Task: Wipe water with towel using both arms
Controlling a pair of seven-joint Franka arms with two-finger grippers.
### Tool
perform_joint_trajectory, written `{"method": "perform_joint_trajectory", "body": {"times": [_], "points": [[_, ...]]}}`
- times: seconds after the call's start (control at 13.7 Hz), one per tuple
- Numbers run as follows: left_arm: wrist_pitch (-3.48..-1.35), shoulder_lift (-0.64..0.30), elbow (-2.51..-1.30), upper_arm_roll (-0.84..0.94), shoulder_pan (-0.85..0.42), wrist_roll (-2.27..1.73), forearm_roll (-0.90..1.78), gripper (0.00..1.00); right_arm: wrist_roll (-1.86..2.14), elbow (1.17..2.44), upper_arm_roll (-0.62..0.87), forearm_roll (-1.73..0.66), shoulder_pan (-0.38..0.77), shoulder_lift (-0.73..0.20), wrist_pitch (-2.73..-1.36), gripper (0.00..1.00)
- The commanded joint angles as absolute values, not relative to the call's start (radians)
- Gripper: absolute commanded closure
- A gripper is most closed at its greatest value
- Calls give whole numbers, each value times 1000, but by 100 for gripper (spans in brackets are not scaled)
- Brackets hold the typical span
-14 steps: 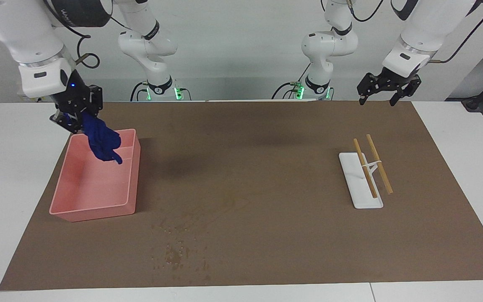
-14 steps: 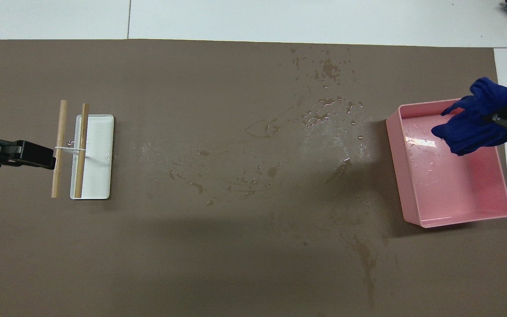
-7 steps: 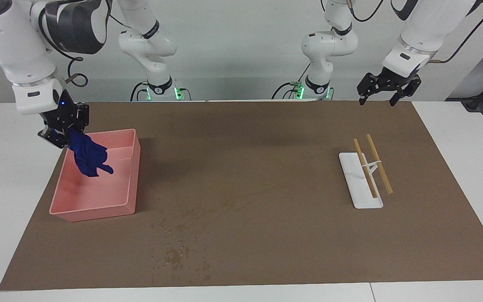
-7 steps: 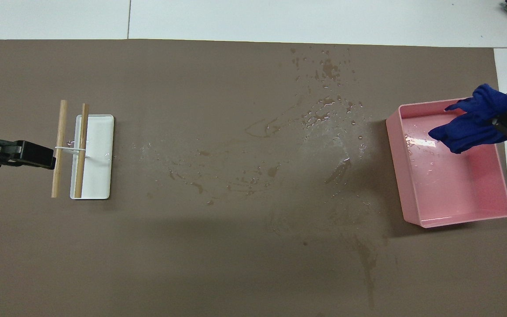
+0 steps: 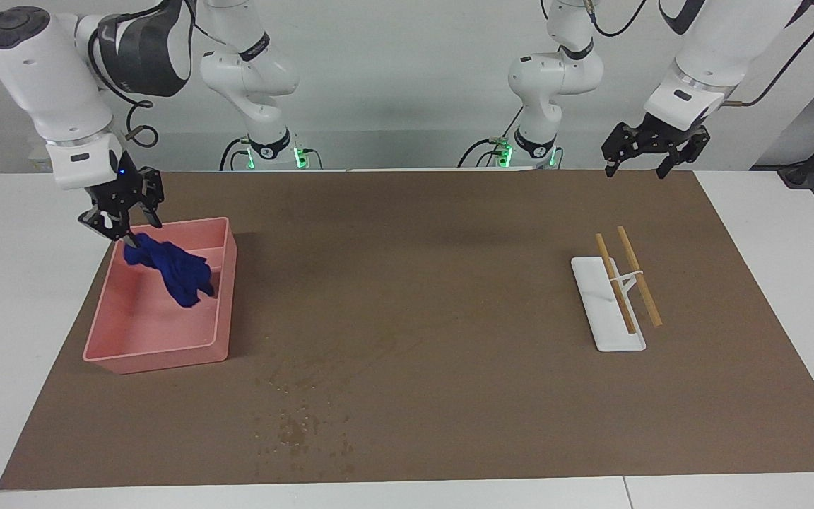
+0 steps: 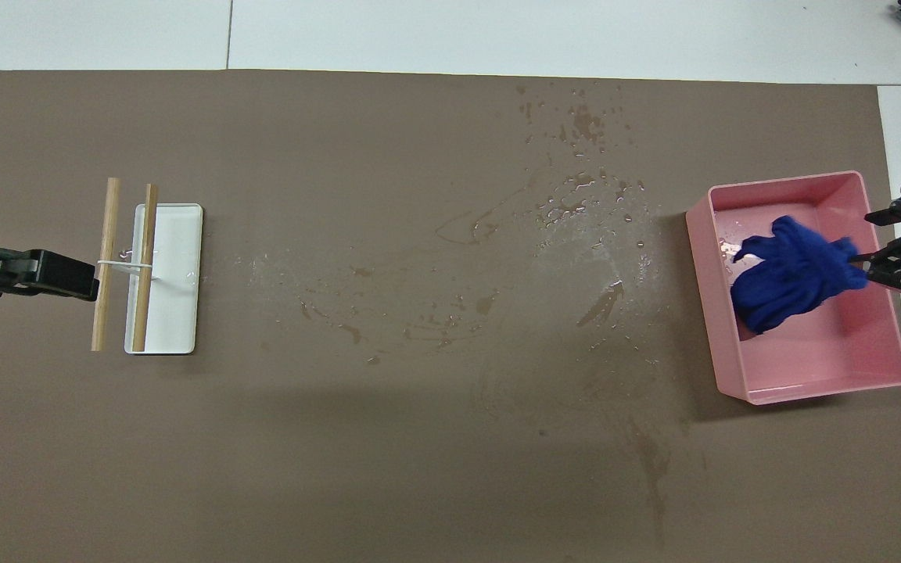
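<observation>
Now, inspector to operator: where is the towel?

Operator: It is dropping, bunched, from the right gripper above the pink tray, at the right arm's end of the brown mat, over the half of the tray nearer the robots. One corner trails up toward the gripper.

Inspector: Grip status?

Operator: The right gripper hangs over the tray's rim with its fingers parted and clamps nothing. The trailing corner sits right at one fingertip; I cannot tell whether they touch. The left gripper waits, fingers spread and empty, up over the mat's edge at the left arm's end, clear of the white stand and its wooden sticks.

Inspector: Finding: the water shows as specks on the mat, farther from the robots than the tray, unwiped. I judge the step in hand to be the release into the tray.

Operator: Recommendation?

Inspector: Lift straight up with the fingers wide, so the corner does not snag and drag the cloth over the rim. For any fresh grasp, take the bulk of the folds, not the corner.
</observation>
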State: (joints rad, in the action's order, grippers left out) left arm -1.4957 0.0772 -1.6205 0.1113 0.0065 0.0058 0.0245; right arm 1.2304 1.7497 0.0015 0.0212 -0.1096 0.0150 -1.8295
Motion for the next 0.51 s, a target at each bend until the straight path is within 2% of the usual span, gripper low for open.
{"method": "perform_joint_trajectory", "body": {"times": [0.0,0.22,0.44], "points": [[-1496,100,-1644,106,8,12,37,0,1252,1776,8,38,-114,37,-1848,0],[-1496,100,-1644,106,8,12,37,0,1218,1761,15,22,-112,37,-1807,0],[-1496,100,-1644,104,8,12,37,0,929,1688,21,20,-60,38,-1659,0]]}}
